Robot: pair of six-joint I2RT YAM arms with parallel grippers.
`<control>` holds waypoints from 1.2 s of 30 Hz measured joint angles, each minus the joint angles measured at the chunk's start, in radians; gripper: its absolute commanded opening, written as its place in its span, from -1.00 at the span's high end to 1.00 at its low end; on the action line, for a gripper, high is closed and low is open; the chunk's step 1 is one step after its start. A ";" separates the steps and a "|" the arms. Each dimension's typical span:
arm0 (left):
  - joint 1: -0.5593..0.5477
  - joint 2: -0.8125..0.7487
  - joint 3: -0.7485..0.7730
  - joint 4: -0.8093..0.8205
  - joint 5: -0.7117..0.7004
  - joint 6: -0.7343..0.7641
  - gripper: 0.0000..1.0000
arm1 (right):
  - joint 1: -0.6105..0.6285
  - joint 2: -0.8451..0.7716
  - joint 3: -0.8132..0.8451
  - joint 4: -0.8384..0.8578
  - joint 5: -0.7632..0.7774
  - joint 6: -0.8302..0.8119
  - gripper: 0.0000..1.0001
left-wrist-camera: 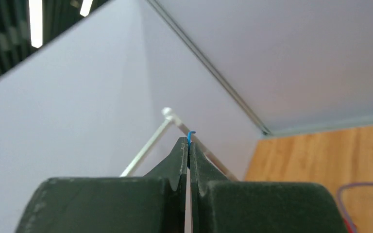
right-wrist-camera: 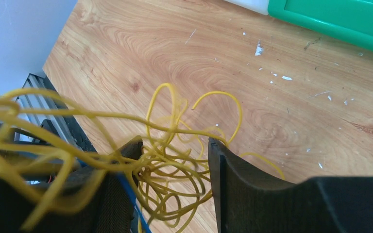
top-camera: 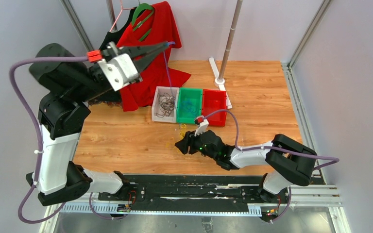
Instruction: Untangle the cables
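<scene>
My left gripper (top-camera: 164, 46) is raised high over the back left of the table and is shut on the end of a thin blue cable (top-camera: 168, 73), which hangs down towards the bins. In the left wrist view the cable's tip (left-wrist-camera: 191, 134) pokes out above the closed gripper (left-wrist-camera: 189, 141). My right gripper (top-camera: 181, 144) is low on the table in front of the bins. Its jaws stand open (right-wrist-camera: 175, 145) around a loopy yellow cable tangle (right-wrist-camera: 175, 170). A blue strand (right-wrist-camera: 128, 194) runs along its left finger. Loose yellow loops (top-camera: 182, 127) lie on the wood.
A white bin (top-camera: 156, 99) with dark cables, a green bin (top-camera: 190, 92) with a blue cable and a red bin (top-camera: 214, 93) stand mid-table. A red garment (top-camera: 150, 58) on a green hanger lies back left. A pole (top-camera: 229, 39) on a white base stands behind the bins.
</scene>
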 measured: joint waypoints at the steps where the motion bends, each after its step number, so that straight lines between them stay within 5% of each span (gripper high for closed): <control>1: 0.000 -0.002 0.000 0.059 -0.011 0.018 0.99 | 0.002 0.000 0.000 0.002 0.006 0.002 -0.05; 10: 0.000 0.033 0.064 0.472 -0.078 0.160 0.99 | 0.011 0.000 -0.014 -0.035 0.049 0.018 0.17; 17: 0.000 0.048 0.116 0.645 -0.102 0.190 0.99 | 0.012 0.011 -0.016 -0.103 0.066 0.030 -0.02; 26: 0.000 -0.100 -0.212 0.625 -0.083 0.191 0.99 | 0.012 -0.155 -0.014 -0.239 0.090 0.012 -0.39; 36: 0.000 -0.155 -0.500 0.457 -0.089 0.215 0.99 | 0.012 -0.433 -0.014 -0.392 0.148 -0.053 -0.41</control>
